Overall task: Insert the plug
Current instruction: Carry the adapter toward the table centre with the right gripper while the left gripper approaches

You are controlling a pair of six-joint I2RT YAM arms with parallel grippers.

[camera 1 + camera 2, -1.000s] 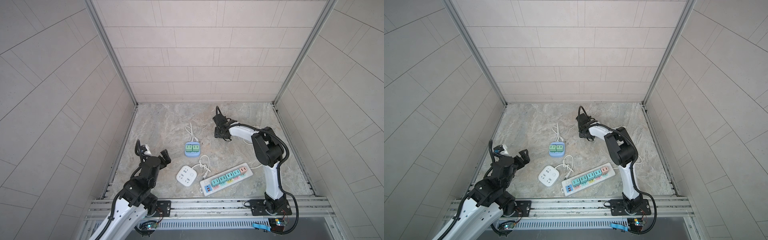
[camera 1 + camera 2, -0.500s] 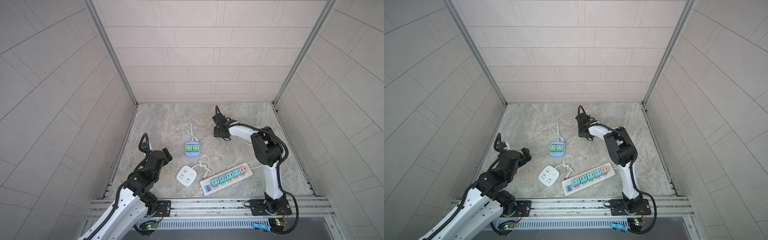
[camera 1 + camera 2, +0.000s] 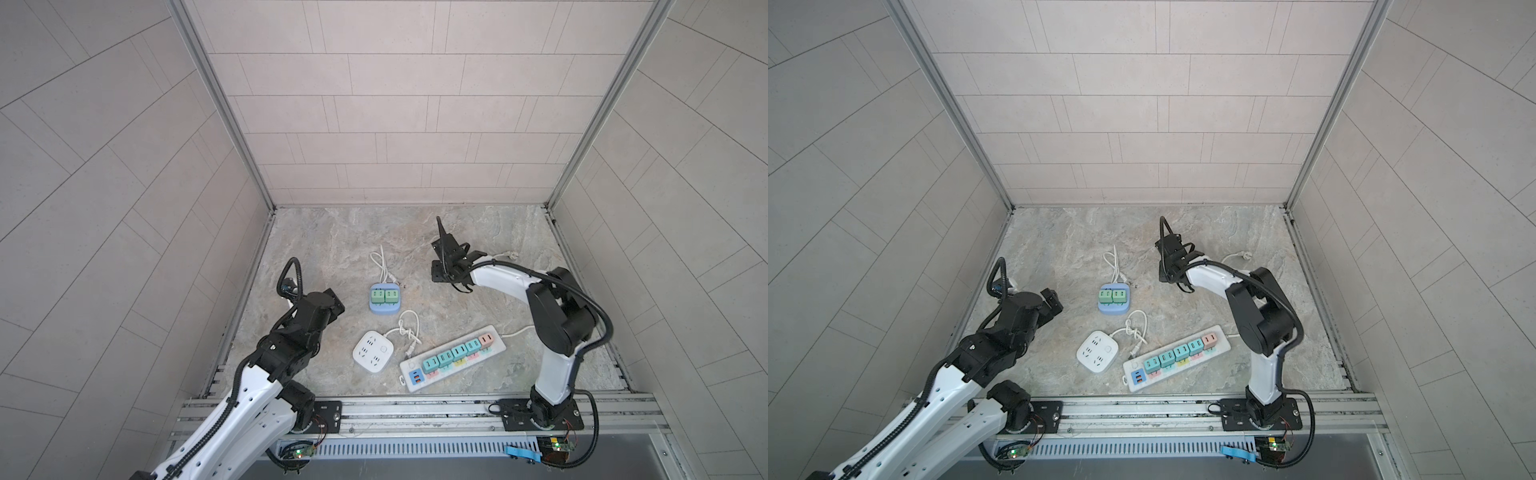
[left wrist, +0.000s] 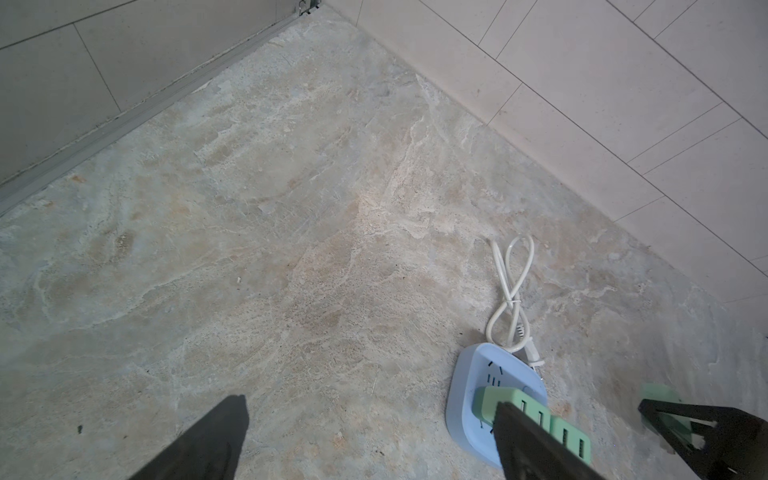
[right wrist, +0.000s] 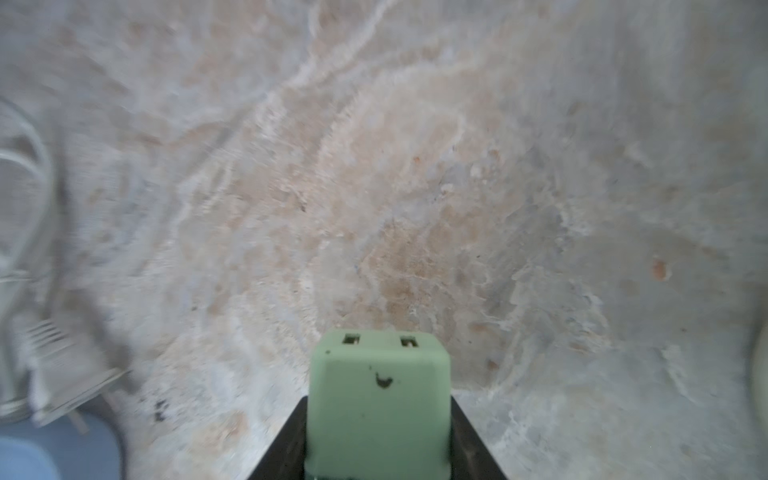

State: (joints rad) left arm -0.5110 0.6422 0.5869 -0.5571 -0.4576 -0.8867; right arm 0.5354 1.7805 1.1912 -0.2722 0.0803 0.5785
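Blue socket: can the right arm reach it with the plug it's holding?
Probably yes. The right gripper, shut on the green plug, is near the blue socket; only its cord end lies near the path. Two plugs fill one row, but open slots show.

Marbled stone tabletop (image 3: 332,232), blue socket block (image 3: 385,310), white square socket block (image 3: 373,351), long white power strip (image 3: 409,367)

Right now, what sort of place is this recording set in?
Probably a robot test cell: left arm and right arm bolted to an aluminium rail, panel walls boxing in a stone-look tabletop, a long power strip lying on it.
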